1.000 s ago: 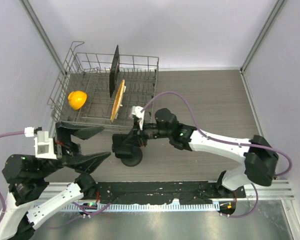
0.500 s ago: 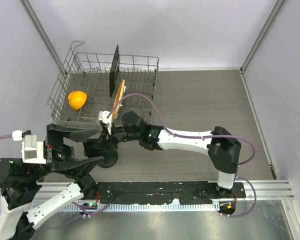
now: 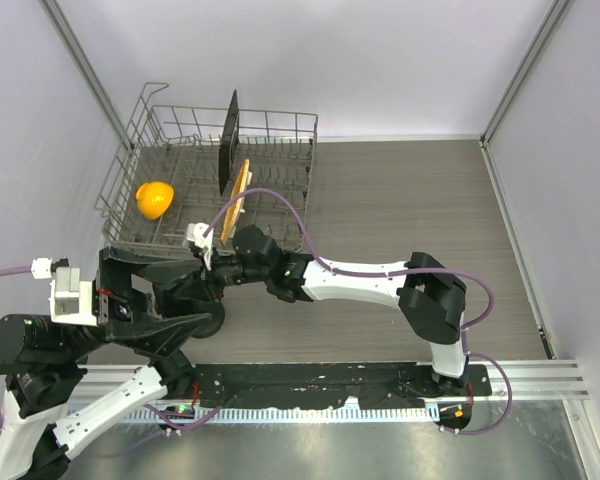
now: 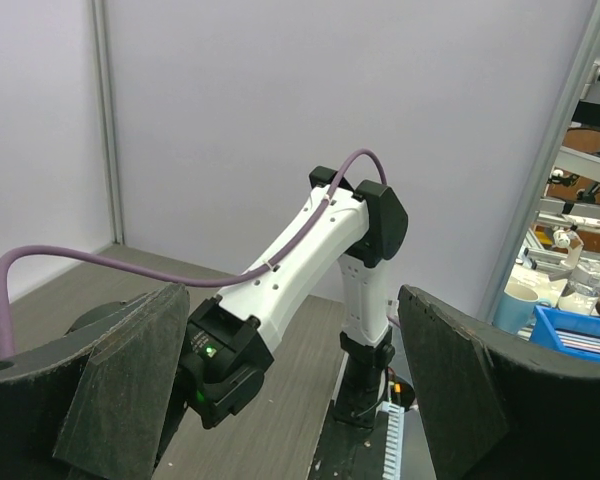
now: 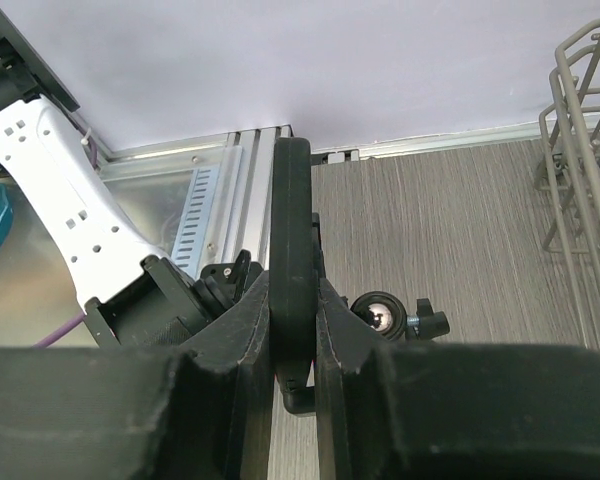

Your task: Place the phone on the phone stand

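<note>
My right gripper (image 3: pixel 210 285) (image 5: pixel 292 330) is shut on a black slab seen edge-on, apparently the phone (image 5: pixel 292 220). The slab stands upright between the fingers. Its lower end sits in a small lip of the phone stand, whose ball joint and knob (image 5: pixel 382 316) show just to the right. The stand's round disc base (image 3: pixel 202 322) rests on the table at the near left. My left gripper (image 3: pixel 202 290) (image 4: pixel 300 380) is open wide, its fingers well above the right gripper and the stand.
A wire dish rack (image 3: pixel 140 130) (image 5: pixel 580 150) stands at the back left. It holds an orange bowl (image 3: pixel 154 198), an upright black square plate (image 3: pixel 228 140) and a tan plate (image 3: pixel 236 200). The right arm (image 4: pixel 310 240) stretches across the table's near side.
The right gripper has moved left across the near table, and the stand's disc base has moved left with it. It now sits below the open left fingers. The left arm shifted slightly.
</note>
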You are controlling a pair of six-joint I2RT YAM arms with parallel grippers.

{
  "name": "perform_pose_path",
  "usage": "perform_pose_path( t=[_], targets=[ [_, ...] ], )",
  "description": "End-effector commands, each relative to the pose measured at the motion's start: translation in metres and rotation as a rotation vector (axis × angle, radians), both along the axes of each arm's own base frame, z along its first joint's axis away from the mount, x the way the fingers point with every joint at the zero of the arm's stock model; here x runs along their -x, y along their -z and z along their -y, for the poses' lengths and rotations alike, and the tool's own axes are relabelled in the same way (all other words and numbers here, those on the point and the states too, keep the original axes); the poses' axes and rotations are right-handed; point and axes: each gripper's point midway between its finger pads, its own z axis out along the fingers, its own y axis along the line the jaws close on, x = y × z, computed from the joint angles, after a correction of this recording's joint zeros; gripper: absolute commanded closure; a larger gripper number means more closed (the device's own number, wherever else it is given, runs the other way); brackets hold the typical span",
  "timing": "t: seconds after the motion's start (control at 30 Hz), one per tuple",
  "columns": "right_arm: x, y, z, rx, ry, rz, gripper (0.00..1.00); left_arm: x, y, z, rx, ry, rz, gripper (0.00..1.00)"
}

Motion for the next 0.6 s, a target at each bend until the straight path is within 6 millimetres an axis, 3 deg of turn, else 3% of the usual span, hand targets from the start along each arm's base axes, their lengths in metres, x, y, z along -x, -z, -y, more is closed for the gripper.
perform_pose_path(
  t=[0.0, 0.03, 0.13, 0.17, 0.2, 0.23, 0.4, 0.43, 0.47, 0.53, 0.57],
  targets=[
    [0.006, -0.058, -0.004, -0.16, -0.028, 0.054, 0.99, -0.001, -0.003, 0.003, 0.006, 0.008, 0.008, 0.11],
    [0.005, -0.055, -0.002, -0.152, -0.02, 0.049, 0.96, -0.001, -0.002, 0.003, 0.006, 0.005, 0.007, 0.1],
    [0.001, -0.06, 0.002, -0.133, 0.015, 0.042, 0.59, -0.006, 0.002, 0.005, 0.001, -0.005, -0.007, 0.1],
    [0.0, -0.063, 0.003, -0.128, 0.025, 0.04, 0.42, -0.007, 0.002, 0.006, 0.0, -0.006, -0.009, 0.1],
    [-0.002, -0.058, 0.006, -0.086, 0.039, 0.026, 0.37, -0.008, 0.001, 0.006, -0.002, -0.009, -0.013, 0.1],
    [-0.007, -0.07, 0.009, -0.091, 0.075, 0.032, 0.29, -0.009, 0.001, 0.008, -0.008, -0.009, -0.018, 0.1],
    [-0.012, -0.084, 0.041, -0.064, 0.169, 0.032, 0.21, -0.01, -0.007, 0.009, 0.0, -0.01, -0.014, 0.1],
    [-0.011, -0.071, 0.05, -0.034, 0.182, 0.024, 0.21, -0.011, -0.008, 0.009, 0.002, -0.011, -0.018, 0.1],
    [-0.01, -0.09, 0.066, -0.064, 0.211, 0.037, 0.2, -0.012, -0.01, 0.009, 0.008, -0.016, -0.016, 0.1],
    [-0.01, -0.073, 0.089, -0.02, 0.252, 0.031, 0.19, -0.014, -0.011, 0.009, 0.014, -0.026, -0.022, 0.1],
    [-0.014, -0.088, 0.108, -0.047, 0.314, 0.035, 0.2, -0.017, -0.009, 0.011, 0.009, -0.031, -0.027, 0.1]
  ],
)
